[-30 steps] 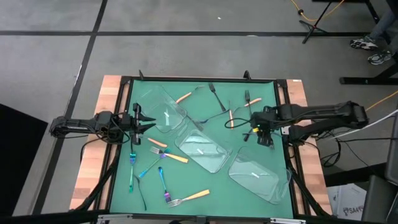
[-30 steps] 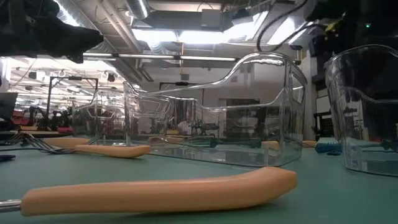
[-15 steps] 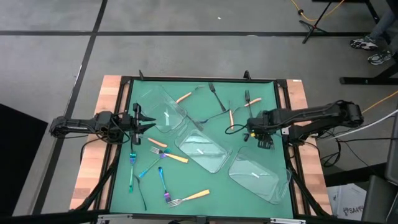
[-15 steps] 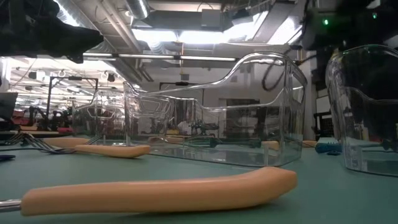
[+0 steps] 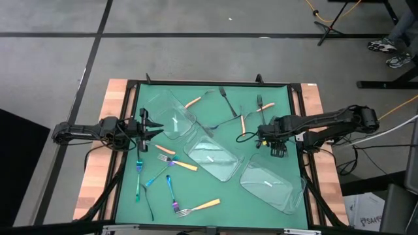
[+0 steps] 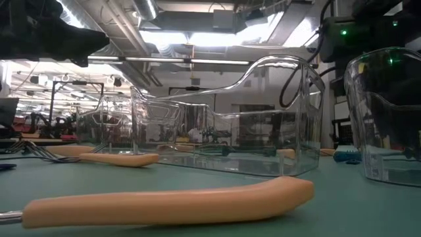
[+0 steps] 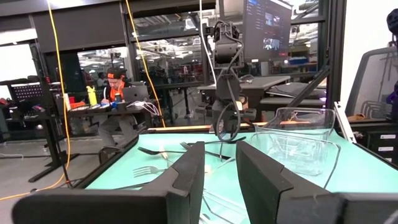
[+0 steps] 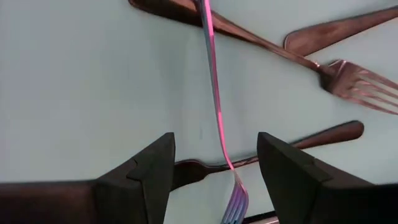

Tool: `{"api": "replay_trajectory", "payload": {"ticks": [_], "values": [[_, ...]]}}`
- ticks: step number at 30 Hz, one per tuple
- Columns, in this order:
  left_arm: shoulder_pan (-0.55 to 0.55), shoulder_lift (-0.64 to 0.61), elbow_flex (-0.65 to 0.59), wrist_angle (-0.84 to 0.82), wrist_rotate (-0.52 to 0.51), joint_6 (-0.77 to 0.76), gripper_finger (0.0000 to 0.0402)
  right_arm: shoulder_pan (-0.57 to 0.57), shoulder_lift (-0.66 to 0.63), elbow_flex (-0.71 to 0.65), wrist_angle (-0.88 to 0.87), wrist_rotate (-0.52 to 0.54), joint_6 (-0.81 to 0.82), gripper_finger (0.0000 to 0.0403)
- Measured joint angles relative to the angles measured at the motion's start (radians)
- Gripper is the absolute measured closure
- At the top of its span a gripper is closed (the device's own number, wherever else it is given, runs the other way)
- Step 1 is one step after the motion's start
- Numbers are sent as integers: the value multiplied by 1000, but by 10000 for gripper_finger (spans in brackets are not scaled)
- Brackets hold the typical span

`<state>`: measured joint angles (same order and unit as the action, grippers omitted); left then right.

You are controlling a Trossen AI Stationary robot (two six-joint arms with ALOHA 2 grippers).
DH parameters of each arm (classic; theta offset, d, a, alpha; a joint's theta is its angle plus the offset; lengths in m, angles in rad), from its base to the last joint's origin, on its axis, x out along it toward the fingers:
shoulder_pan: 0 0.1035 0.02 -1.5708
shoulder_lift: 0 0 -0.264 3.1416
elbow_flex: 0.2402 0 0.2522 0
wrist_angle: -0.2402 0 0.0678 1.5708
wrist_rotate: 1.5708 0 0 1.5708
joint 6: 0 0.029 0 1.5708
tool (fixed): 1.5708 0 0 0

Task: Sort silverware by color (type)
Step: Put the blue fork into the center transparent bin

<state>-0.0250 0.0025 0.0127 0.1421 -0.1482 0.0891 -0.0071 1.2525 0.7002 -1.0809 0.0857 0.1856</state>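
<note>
Three clear trays (image 5: 210, 158), seemingly no silverware (image 5: 175, 164) inside

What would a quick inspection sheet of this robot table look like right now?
Surface: green mat on a wood-edged table.
Job's things: silverware scattered loose; orange-handled forks, blue-purple forks and dark forks. None seen in a tray.
Clutter: three clear trays, lying at angles across the mat.
Grippers: left gripper at the left edge of the mat, part open, holding nothing. Right gripper open, above a blue-purple fork lying over dark forks.
Cables: black leads run along both arms; an orange cable lies on the floor.
Surroundings: grey floor, someone's shoes at the corner; a person at a desk beyond the table.
</note>
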Motion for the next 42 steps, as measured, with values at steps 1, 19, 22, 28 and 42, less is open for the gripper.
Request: {"api": "replay_trajectory", "payload": {"ticks": [1, 19, 22, 28, 42], "values": [[0, 0, 0, 0, 0, 0, 315, 0, 9, 0, 15, -5, 1, 187], [0, 0, 0, 0, 0, 0, 316, -46, 180, 0, 189, 5, 43, 187], [0, 0, 0, 0, 0, 0, 316, -91, 185, 0, 203, 13, 42, 187], [0, 0, 0, 0, 0, -1, 316, -181, 185, 0, 237, -55, -3, 187], [0, 0, 0, 0, 0, -1, 315, -203, 185, -2, 258, -79, -17, 282]]}}
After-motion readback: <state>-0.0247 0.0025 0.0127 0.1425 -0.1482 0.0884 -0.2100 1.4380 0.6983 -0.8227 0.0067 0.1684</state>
